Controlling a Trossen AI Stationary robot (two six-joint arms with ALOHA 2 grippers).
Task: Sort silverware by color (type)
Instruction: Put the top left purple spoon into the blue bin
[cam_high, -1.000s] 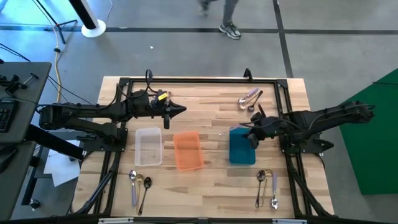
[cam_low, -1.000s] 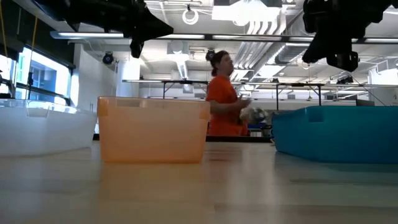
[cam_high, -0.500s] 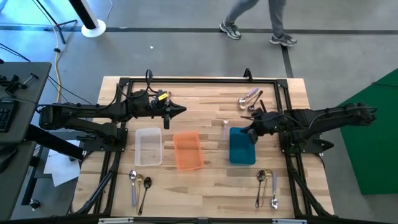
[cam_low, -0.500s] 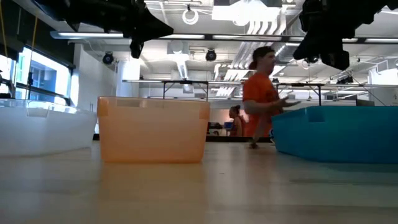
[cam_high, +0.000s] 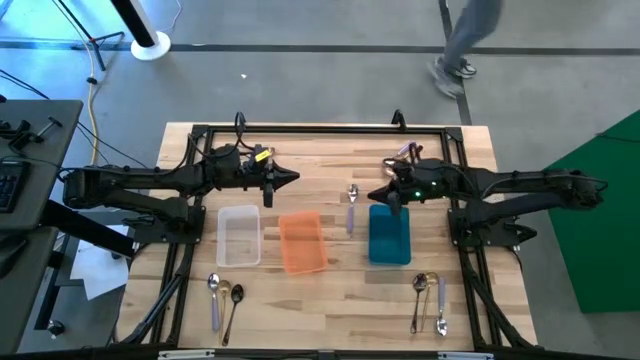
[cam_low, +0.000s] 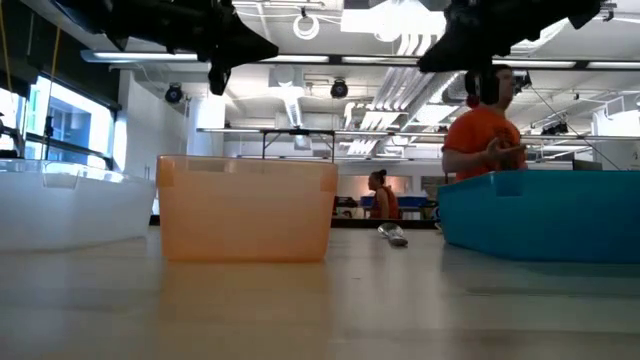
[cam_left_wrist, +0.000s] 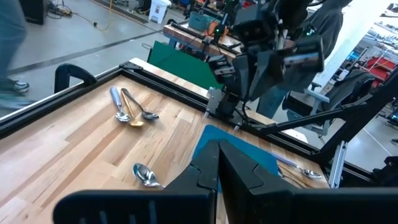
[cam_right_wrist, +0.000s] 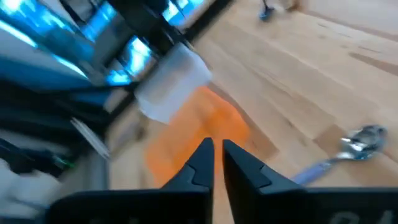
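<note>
A silver spoon with a lilac handle (cam_high: 351, 208) lies flat on the wood between the orange tray (cam_high: 302, 240) and the blue tray (cam_high: 389, 235); it also shows in the right wrist view as the spoon (cam_right_wrist: 348, 149). My right gripper (cam_high: 373, 195) hangs above the blue tray's far left corner. Its fingers (cam_right_wrist: 205, 155) are parted by a narrow gap with nothing between them. My left gripper (cam_high: 292, 178) waits shut over the far left of the table, beyond the orange tray.
More spoons lie in groups: near left (cam_high: 222, 295), near right (cam_high: 430, 300), and far right (cam_left_wrist: 130, 111), partly under my right arm. A black frame (cam_high: 320, 128) rims the table. A person (cam_low: 485, 140) stands in the room beyond.
My right gripper has swung from over the blue tray's far end toward the far edge and the left, rising a little and tipping closer to level. The lilac-handled spoon now lies on bare wood left of the blue tray, where none showed a second ago.
</note>
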